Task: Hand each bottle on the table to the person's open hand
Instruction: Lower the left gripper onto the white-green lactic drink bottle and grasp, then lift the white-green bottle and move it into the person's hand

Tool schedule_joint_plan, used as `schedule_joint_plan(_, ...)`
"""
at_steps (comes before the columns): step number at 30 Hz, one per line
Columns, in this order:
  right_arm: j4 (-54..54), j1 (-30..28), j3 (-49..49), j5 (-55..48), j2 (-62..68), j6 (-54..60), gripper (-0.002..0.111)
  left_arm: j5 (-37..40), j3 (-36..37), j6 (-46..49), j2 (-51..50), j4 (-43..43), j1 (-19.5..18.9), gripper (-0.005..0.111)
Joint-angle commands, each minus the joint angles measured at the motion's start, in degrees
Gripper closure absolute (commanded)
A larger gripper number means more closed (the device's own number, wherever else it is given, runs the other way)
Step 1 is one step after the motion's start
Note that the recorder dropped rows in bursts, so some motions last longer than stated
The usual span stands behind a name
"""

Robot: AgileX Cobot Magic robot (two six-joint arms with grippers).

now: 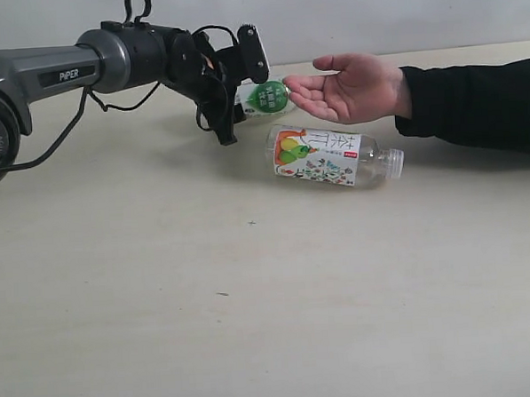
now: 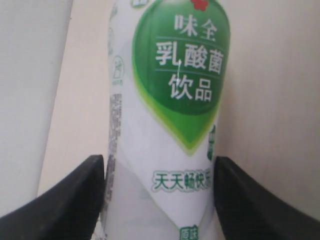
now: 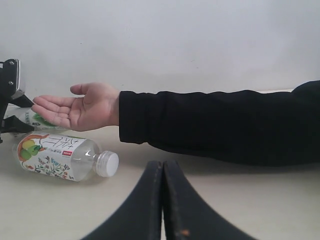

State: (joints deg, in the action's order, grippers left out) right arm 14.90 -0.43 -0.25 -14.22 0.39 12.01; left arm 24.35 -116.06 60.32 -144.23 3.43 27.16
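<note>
My left gripper [image 1: 242, 95] is shut on the white bottle with the green leaf label [image 1: 265, 97], held on its side just off the table [image 1: 253, 315]. The bottle's far end almost reaches the fingertips of the person's open hand [image 1: 352, 87]. In the left wrist view the bottle [image 2: 165, 115] fills the gap between both black fingers [image 2: 75, 195]. The clear bottle with the fruit label [image 1: 329, 157] lies on its side below the hand, white cap to the right. My right gripper [image 3: 162, 170] is shut and empty, well above the table. The yellow and red-label bottles are out of view.
The person's black-sleeved forearm [image 1: 473, 103] stretches in from the right along the table's back. A pale wall [image 3: 175, 40] rises behind it. The left arm's cables [image 1: 109, 104] hang near its wrist.
</note>
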Motion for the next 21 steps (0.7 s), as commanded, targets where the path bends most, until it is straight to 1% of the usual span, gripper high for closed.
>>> schedule_joint_plan(1,0.07,0.15,0.25,0.18,-0.39,0.05,0.108,1.63,-0.30,-2.25,2.24,0.18,0.21,0.107)
schedule_joint_plan(10,0.07,0.15,0.25,0.18,-0.39,0.05,0.108,7.81,-0.30,-2.56,4.11,0.03,0.21,0.107)
schedule_joint_plan(12,0.07,0.15,0.25,0.18,-0.39,0.05,0.108,10.59,-0.30,-2.95,4.61,-0.31,0.21,0.107)
schedule_joint_plan(14,0.07,0.15,0.25,0.18,-0.39,0.05,0.108,11.76,-0.30,-9.22,5.27,-4.97,0.21,0.107)
schedule_joint_plan(15,0.07,0.15,0.25,0.18,-0.39,0.05,0.108,12.92,-0.30,-16.46,5.86,-10.97,0.21,0.107)
schedule_joint_plan(16,0.07,0.15,0.25,0.18,-0.39,0.05,0.108,13.95,-0.30,-19.59,6.23,-12.91,0.21,0.107)
schedule_joint_plan(17,0.07,0.15,0.25,0.18,-0.39,0.05,0.108,16.59,-0.30,-25.15,7.14,-16.79,0.21,0.107)
schedule_joint_plan(18,0.07,0.15,0.25,0.18,-0.39,0.05,0.108,17.63,-0.30,-27.11,7.54,-18.49,0.21,0.107)
schedule_joint_plan(19,0.07,0.15,0.25,0.18,-0.39,0.05,0.108,20.33,-0.30,-31.38,8.69,-21.05,0.21,0.107)
schedule_joint_plan(21,0.07,0.15,0.25,0.18,-0.39,0.05,0.108,24.17,-0.30,-34.14,10.41,-21.56,0.21,0.107)
